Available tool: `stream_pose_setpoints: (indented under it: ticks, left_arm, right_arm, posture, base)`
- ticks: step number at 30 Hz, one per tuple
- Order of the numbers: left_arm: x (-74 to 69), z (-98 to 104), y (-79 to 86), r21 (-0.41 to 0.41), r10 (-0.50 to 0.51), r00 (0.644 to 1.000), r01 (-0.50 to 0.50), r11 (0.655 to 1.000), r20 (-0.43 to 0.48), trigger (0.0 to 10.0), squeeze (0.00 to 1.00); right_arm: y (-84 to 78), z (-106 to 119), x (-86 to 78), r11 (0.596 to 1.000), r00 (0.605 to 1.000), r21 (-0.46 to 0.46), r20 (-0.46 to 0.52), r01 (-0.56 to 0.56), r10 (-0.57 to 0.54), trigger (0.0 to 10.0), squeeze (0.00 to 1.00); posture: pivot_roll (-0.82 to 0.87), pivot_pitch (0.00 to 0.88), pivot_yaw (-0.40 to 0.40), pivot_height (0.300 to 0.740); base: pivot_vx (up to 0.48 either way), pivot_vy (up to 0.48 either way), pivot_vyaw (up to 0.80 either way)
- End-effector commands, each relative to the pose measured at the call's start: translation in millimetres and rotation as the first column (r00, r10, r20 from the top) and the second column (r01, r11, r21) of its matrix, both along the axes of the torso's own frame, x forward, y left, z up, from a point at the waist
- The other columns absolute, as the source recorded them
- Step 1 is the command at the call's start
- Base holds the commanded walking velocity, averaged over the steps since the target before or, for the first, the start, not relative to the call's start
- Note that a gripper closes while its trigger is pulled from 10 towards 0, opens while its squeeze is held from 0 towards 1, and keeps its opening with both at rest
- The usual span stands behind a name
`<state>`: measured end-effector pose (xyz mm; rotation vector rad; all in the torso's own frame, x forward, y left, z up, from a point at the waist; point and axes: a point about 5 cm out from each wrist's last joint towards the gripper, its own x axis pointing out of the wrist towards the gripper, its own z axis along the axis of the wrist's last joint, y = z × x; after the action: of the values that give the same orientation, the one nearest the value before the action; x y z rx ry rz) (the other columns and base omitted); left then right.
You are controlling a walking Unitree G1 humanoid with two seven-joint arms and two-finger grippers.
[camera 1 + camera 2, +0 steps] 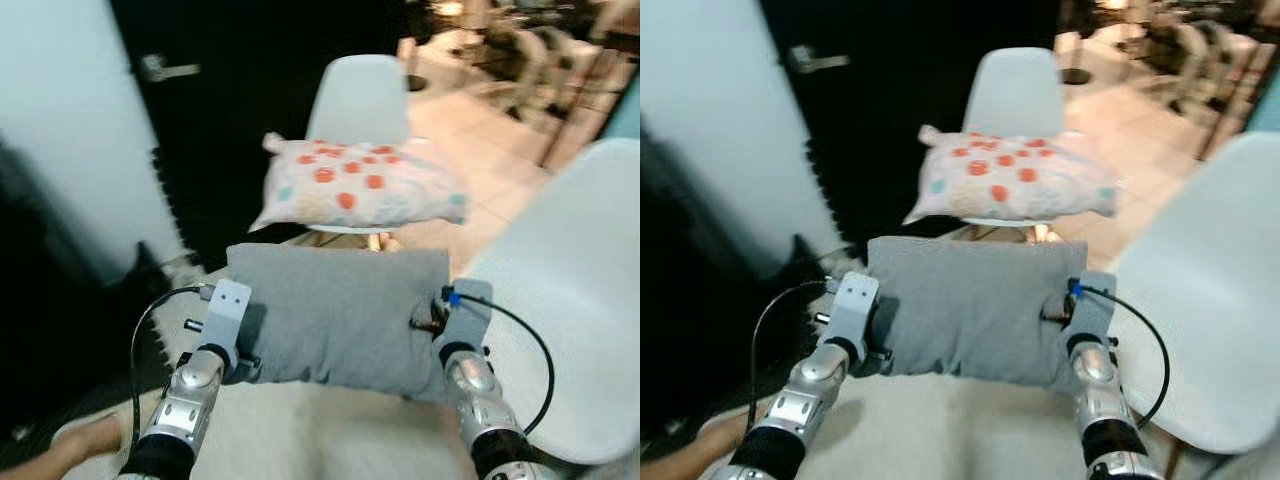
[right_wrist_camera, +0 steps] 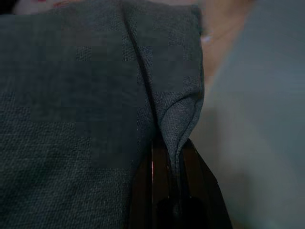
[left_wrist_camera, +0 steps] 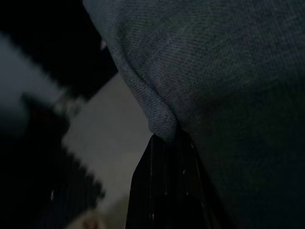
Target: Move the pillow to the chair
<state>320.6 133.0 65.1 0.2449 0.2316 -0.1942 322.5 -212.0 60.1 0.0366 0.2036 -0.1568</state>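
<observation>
Stage shown: transport, with the pillow lifted and no placement made yet. Directions are clock-face, read in the head views.

(a) Nearest to me, at 3 to 4 o'clock, stands a white moulded plastic chair [image 1: 570, 330] with a bare seat; I judge it the likelier target, since it is free and just beside the load.

(b) At 12 o'clock, farther off, a second white plastic shell chair [image 1: 358, 95] carries a white cushion with orange and teal dots [image 1: 358, 185] on its seat, so that seat is taken.

(c) At centre, the plain grey fabric pillow [image 1: 335, 315] hangs in the air between my two arms, held level, clear of both chairs. It touches neither seat, so the task's delivery remains wholly to do.

(d) The left end effector [image 1: 238, 368] is closed on the pillow's 9 o'clock edge; the left wrist view shows a black finger [image 3: 167, 191] pressed under a pinched fold of grey cloth.

(e) The right end effector [image 1: 436, 322] is clamped on the 3 o'clock edge; the right wrist view shows cloth gathered between its fingers [image 2: 162, 191].

Remaining, as I judge: carry the pillow over the free seat, lower it, release both grips.
</observation>
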Motion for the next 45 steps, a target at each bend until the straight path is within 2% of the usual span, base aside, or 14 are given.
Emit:
stream_pose_setpoints:
  ticks: [1, 3, 4, 7, 10, 13, 17, 23, 28, 36, 40, 45]
  left_arm:
    - [1.0, 5, 0.8, 0.030, -0.024, 0.999, 0.023, 0.999, 0.030, 10.0, 0.00]
    - [1.8, 7, -2.7, 0.017, -0.040, 0.999, 0.040, 0.999, 0.033, 10.0, 0.00]
    - [2.8, 9, -5.3, -0.026, -0.039, 0.999, 0.040, 0.999, 0.032, 10.0, 0.00]
    - [4.1, 9, -9.9, -0.091, -0.020, 1.000, 0.021, 0.996, 0.012, 10.0, 0.00]
    - [3.0, 9, -11.8, -0.089, -0.025, 1.000, 0.026, 0.996, 0.010, 10.0, 0.00]
    - [-1.3, 8, -16.2, -0.042, -0.095, 0.995, 0.095, 0.995, 0.014, 10.0, 0.00]
    - [-2.6, 5, -19.0, -0.071, -0.081, 0.997, 0.082, 0.994, 0.003, 10.0, 0.00]
    - [-0.9, 10, -21.2, -0.102, -0.067, 0.998, 0.067, 0.993, 0.005, 10.0, 0.00]
    - [-3.4, 6, -14.9, -0.073, -0.053, 0.999, 0.052, 0.996, -0.002, 10.0, 0.00]
    - [0.1, 13, -13.6, -0.122, -0.026, 0.999, 0.028, 0.992, 0.023, 10.0, 0.00]
    - [4.5, 19, -8.9, -0.130, 0.012, 0.999, -0.008, 0.991, 0.037, 10.0, 0.00]
    - [5.2, 23, -4.2, -0.193, 0.035, 0.998, -0.026, 0.981, 0.044, 10.0, 0.00]
  right_arm:
    - [13.5, -1, 0.4, 0.998, 0.998, -0.008, 0.008, -0.060, 0.060, 10.0, 0.00]
    - [17.4, -3, -0.1, 0.997, 0.997, -0.009, -0.001, -0.079, 0.079, 10.0, 0.00]
    - [19.4, -6, -1.6, 0.997, 0.997, -0.013, -0.014, -0.074, 0.074, 10.0, 0.00]
    - [13.1, -15, -10.0, 1.000, 0.999, -0.014, -0.045, 0.009, -0.010, 10.0, 0.00]
    - [10.9, -17, -12.7, 1.000, 0.999, -0.018, -0.050, 0.020, -0.021, 10.0, 0.00]
    - [10.4, -18, -14.9, 0.999, 0.998, -0.026, -0.055, 0.020, -0.021, 10.0, 0.00]
    - [9.6, -18, -16.4, 0.999, 0.998, -0.029, -0.057, 0.021, -0.023, 10.0, 0.00]
    - [7.3, -24, -20.5, 0.997, 0.995, -0.062, -0.094, 0.039, -0.045, 10.0, 0.00]
    - [9.6, -20, -19.7, 0.997, 0.996, -0.054, -0.069, 0.050, -0.053, 10.0, 0.00]
    - [10.4, -15, -15.2, 0.999, 0.998, -0.046, -0.055, 0.020, -0.022, 10.0, 0.00]
    - [21.6, -13, -9.1, 0.998, 0.996, -0.018, -0.058, -0.066, 0.064, 10.0, 0.00]
    - [26.0, -11, -7.0, 0.997, 0.996, -0.015, -0.057, -0.075, 0.074, 10.0, 0.00]
  posture:
    - [0.02, 0.075, 0.069, 0.740]
    - [0.02, 0.075, 0.072, 0.740]
    - [0.01, 0.078, 0.077, 0.740]
    - [0.01, 0.096, 0.077, 0.740]
    - [0.01, 0.100, 0.076, 0.740]
    - [-0.01, 0.104, 0.088, 0.740]
    - [-0.01, 0.109, 0.076, 0.740]
    - [0.01, 0.109, 0.079, 0.740]
    - [-0.01, 0.101, 0.085, 0.740]
    - [0.00, 0.099, 0.079, 0.740]
    - [0.02, 0.116, 0.069, 0.740]
    - [0.02, 0.120, 0.063, 0.740]
  base:
    - [0.000, 0.000, -0.80]
    - [0.000, 0.000, -0.80]
    - [0.000, 0.000, -0.80]
    - [0.000, 0.000, -0.80]
    - [0.000, 0.000, -0.80]
    - [0.000, 0.000, -0.80]
    - [0.000, 0.000, -0.80]
    - [0.000, 0.000, -0.80]
    - [0.000, 0.000, -0.80]
    - [0.000, 0.000, -0.59]
    - [0.000, 0.000, 0.00]
    - [0.000, 0.000, 0.00]
